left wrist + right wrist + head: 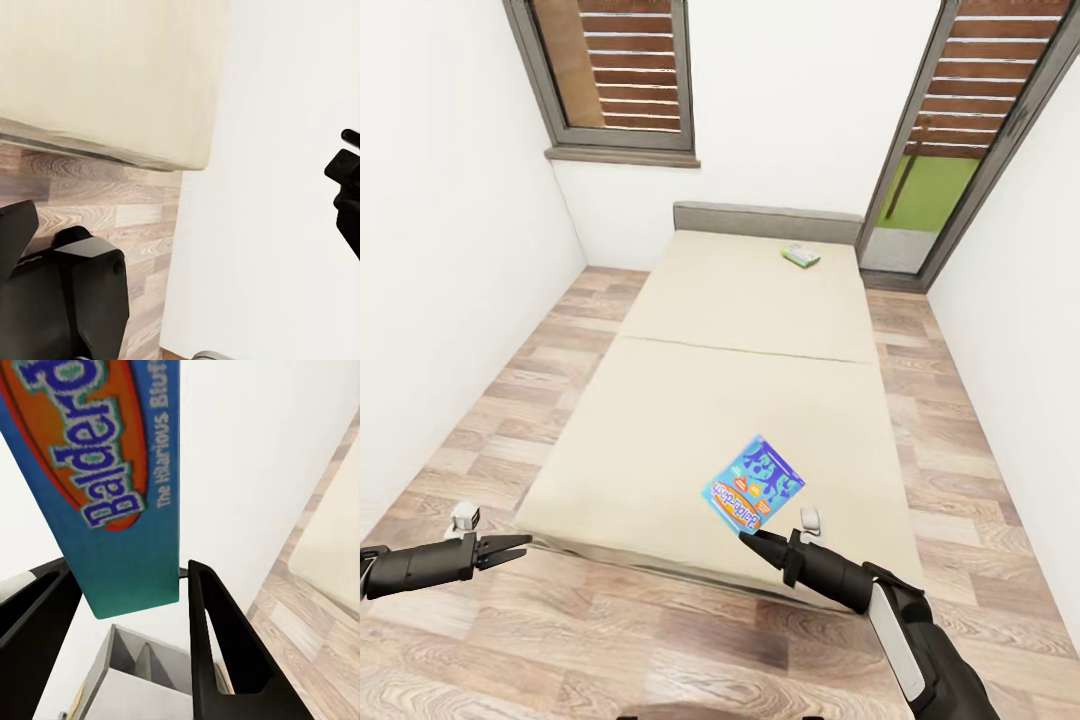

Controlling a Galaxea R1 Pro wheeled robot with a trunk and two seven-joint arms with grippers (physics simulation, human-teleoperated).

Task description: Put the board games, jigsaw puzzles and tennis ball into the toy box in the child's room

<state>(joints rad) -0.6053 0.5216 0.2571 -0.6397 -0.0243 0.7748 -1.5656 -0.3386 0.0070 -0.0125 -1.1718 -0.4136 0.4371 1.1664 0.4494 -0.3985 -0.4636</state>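
Right claw (752, 541) astride board game (756, 483)

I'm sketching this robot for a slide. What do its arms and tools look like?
Both arms are matte black. The right arm has a white panel along its forearm. Each tool, left and right, ends in two slim, tapering black fingers, and a small white block sits on top near each wrist. I see no cables or markings.
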